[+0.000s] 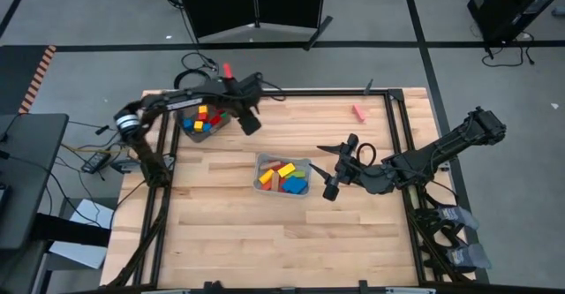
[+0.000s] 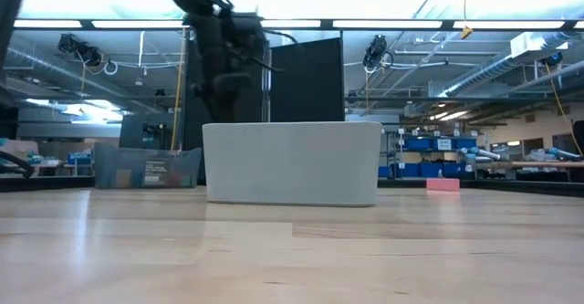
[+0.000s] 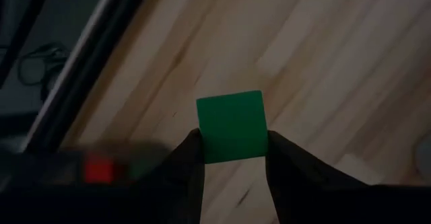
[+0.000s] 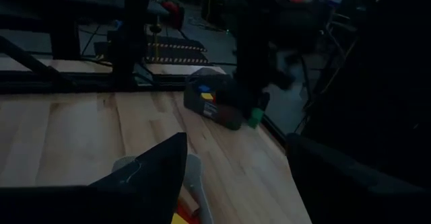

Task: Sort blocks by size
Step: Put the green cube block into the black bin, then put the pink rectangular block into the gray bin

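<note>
My left gripper is shut on a green cube just right of the dark bowl, which holds red, yellow and blue blocks. The right wrist view also shows the cube beside the bowl. The clear tray at the table's middle holds several red, yellow, blue and green blocks. One pink block lies flat on the table at the far right. My right gripper is open and empty just right of the tray. My left gripper pinches the green cube by two opposite sides between its two fingers. The fingers come from above, pointing down. The cube sits low over the wood beside the bowl. I cannot tell whether it touches the table.
In the low view the tray stands in front, the bowl behind it to the left, and the pink block to the right. Black frame rails run along the table's edges. Bare wood lies toward the near edge.
</note>
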You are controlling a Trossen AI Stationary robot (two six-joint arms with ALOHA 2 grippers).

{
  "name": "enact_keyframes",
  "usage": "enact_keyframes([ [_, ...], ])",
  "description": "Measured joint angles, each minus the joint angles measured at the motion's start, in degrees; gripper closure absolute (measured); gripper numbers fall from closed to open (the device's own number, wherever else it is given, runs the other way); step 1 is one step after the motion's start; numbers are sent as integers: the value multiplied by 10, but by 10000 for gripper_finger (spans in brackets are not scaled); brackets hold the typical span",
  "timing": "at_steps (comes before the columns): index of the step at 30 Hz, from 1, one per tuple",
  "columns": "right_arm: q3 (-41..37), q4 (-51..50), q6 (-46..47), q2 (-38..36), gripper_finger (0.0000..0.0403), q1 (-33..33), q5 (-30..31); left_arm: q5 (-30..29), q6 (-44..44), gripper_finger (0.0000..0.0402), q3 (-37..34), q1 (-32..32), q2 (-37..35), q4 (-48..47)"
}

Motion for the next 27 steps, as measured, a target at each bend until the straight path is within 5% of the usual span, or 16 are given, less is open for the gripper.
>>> enact_keyframes([
  [12, 0, -6, 12, 0, 139, -45, 0, -62, -68, 271, -179, 98, -190, 10],
  [27, -3, -342, 213, 0, 124, -377, -153, -69, -69, 206, -261, 171, -193, 104],
])
